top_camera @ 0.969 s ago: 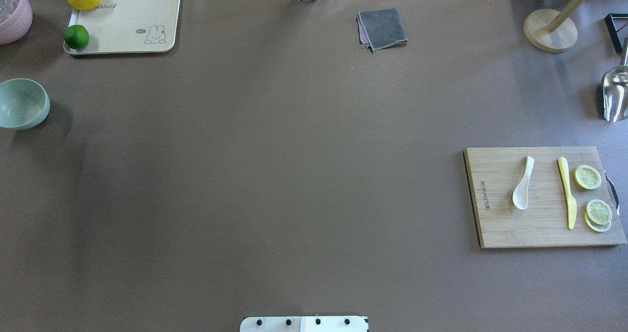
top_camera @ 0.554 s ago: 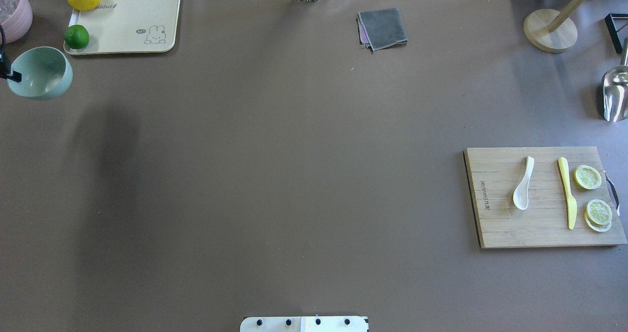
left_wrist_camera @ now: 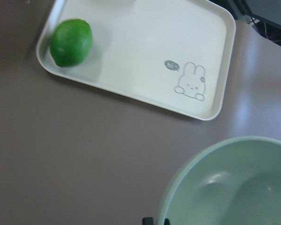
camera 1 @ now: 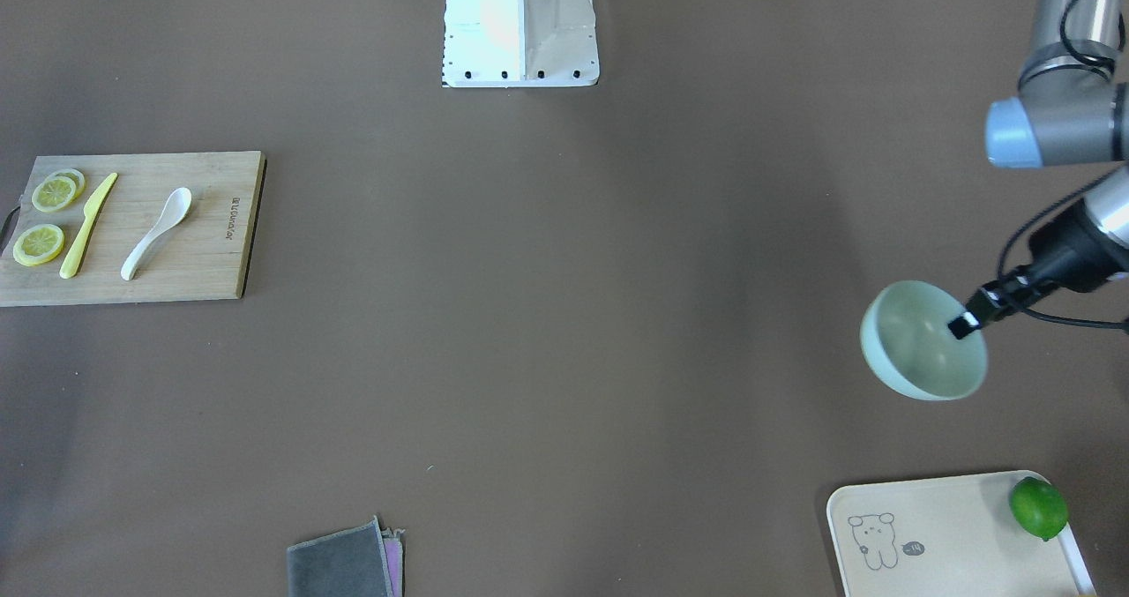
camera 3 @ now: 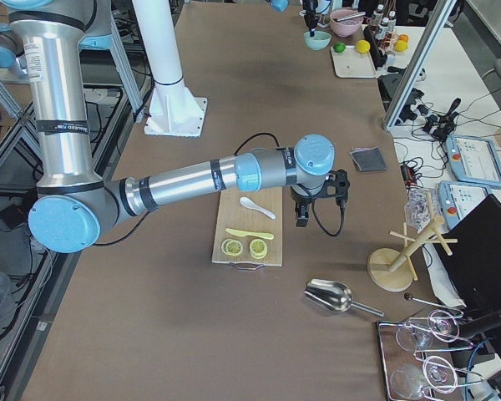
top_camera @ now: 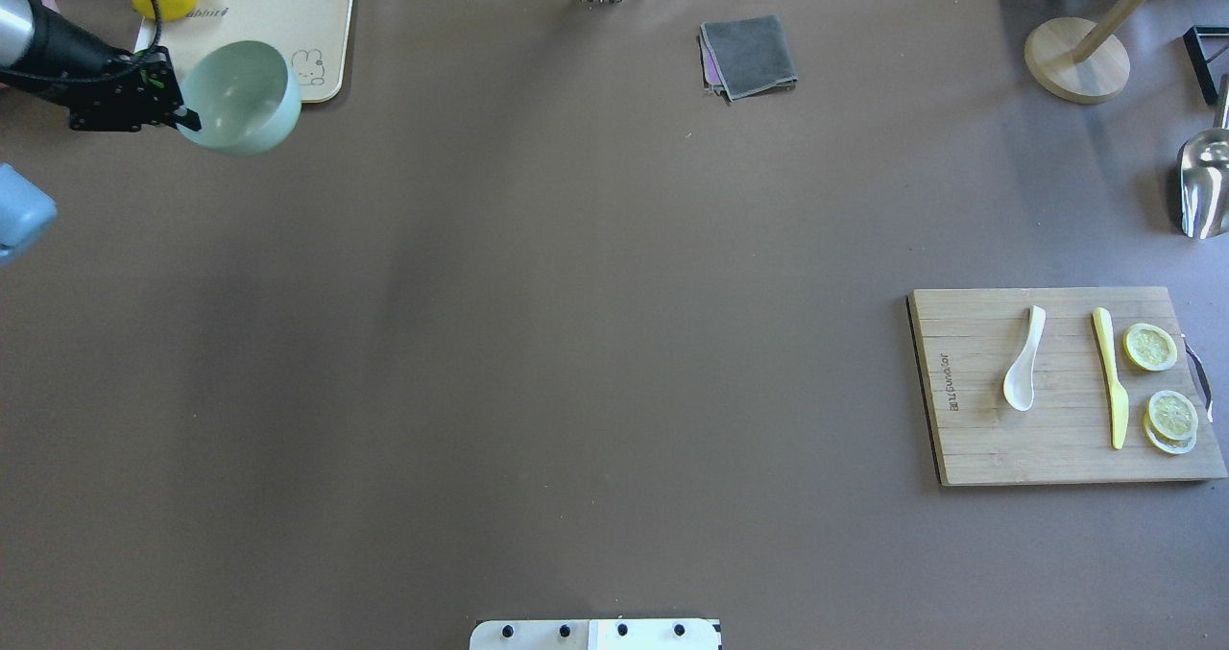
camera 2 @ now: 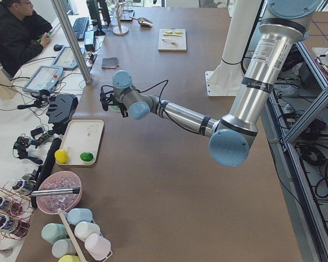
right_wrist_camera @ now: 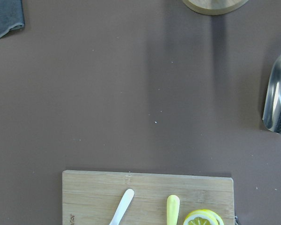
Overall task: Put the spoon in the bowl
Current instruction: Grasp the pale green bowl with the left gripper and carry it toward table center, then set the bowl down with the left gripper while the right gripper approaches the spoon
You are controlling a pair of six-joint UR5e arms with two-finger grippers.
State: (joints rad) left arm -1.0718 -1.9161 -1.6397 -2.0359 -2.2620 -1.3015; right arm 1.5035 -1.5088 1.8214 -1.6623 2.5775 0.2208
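Fetching the bowl (top_camera: 245, 93), by the look of it; spoon (top_camera: 1023, 362) not yet touched.
Over the counter (top_camera: 576, 295), well apart: cutting board (top_camera: 970, 439) carrying the spoon; bowl held aloft, rim pinched in the left hand (top_camera: 188, 119). Likely calls next for setting the bowl nearer, then grasping the spoon. Shows the right hand (camera 3: 319, 207) only from the right side; it is open.

Silver tubes on the left arm (camera 2: 268, 54) and right arm (camera 3: 63, 83), round pale blue joint caps (camera 2: 228, 148). Black bands lettered in white. Black left gripper (camera 1: 966, 322), thin black cable (camera 1: 1072, 319) alongside. White flared base (camera 1: 520, 24), dark screws (camera 1: 504, 75) along its edge.
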